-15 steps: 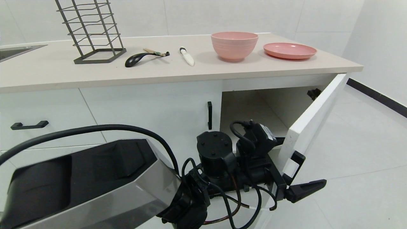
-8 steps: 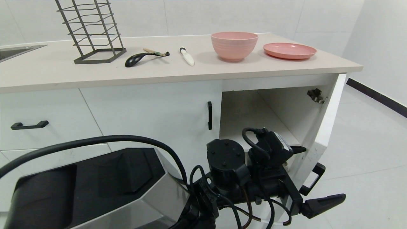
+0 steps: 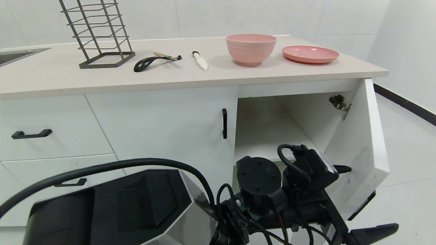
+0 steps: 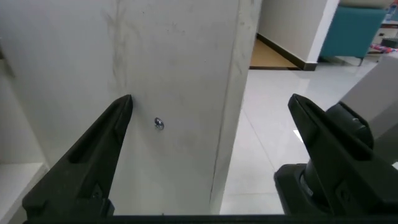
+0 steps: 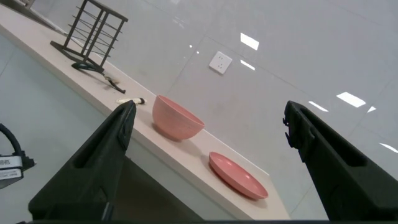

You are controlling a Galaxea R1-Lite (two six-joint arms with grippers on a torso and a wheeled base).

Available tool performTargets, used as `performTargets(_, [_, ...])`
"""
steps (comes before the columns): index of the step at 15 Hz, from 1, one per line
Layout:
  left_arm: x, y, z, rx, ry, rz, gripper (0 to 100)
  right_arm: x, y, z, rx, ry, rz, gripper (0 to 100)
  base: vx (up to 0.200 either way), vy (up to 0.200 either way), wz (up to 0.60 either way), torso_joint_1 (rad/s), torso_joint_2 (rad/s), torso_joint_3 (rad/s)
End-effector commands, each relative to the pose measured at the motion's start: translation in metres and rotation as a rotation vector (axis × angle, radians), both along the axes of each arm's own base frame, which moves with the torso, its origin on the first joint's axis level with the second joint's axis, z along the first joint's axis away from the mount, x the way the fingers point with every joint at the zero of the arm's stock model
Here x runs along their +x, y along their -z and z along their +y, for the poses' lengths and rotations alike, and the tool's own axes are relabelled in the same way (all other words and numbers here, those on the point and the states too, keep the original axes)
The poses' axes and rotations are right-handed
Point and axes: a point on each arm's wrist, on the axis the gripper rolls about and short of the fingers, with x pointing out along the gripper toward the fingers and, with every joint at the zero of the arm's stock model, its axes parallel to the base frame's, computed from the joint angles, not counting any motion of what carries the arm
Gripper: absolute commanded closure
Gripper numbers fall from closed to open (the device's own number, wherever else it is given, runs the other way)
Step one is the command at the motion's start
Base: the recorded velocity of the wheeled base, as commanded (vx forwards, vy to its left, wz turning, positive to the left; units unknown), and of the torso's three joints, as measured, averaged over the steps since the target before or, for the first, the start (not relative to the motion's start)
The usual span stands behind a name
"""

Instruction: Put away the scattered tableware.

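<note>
Left claw [image 3: 357, 200]: low right in the head view, spread wide, holding nothing. One finger is on the inner face of the white cupboard door [image 3: 361, 136] and the other is beyond its outer face. I cannot tell whether either one touches it.
Right claw [image 5: 209, 109]: wide open and empty, looking across the desk top from slightly above.
Cupboard: the door is swung well open at right of centre. The pale cupboard shelf [image 3: 265, 143] inside has nothing on it.
Tableware: all of it is on the beige desk [image 3: 51, 76] across the upper frame.
- The ribbed pink bowl [image 3: 251, 48] is near the flat pink plate [image 3: 310, 54] at upper right.
- The white-handled knife [image 3: 201, 61] and the glossy black spoon [image 3: 146, 62] are at upper centre.
- A small wooden-handled tool [image 3: 165, 55] lies at the spoon's handle end.
Rack: a dark wire rack [image 3: 98, 34] stands at upper left with nothing in it.
Progress: judging by this, only the cupboard has been opened. No piece is stowed, so every item is left to pick up and put away.
</note>
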Motion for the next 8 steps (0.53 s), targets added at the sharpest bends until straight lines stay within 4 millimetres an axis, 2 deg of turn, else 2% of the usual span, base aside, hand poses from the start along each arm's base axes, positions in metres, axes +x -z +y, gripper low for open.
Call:
performTargets(1, [-0.006, 0.005, -0.009, 0.001, 0.019, 0.002, 0, 0.001, 0.0, 0.0, -0.001, 0.0, 0.0, 0, 0.0, 0.0, 0.0, 0.0, 0.0, 0.0])
performTargets(6, [-0.013, 0.01, -0.019, -0.003, 0.038, 0.004, 0, -0.002, -0.004, 0.0, 0.0, 0.003, -0.019, 0, 0.0, 0.0, 0.0, 0.0, 0.0, 0.0])
performTargets(8, [-0.019, 0.013, -0.031, -0.018, 0.054, 0.013, 0, -0.003, -0.006, 0.0, 0.0, 0.003, -0.029, 0, 0.0, 0.0, 0.0, 0.0, 0.0, 0.0])
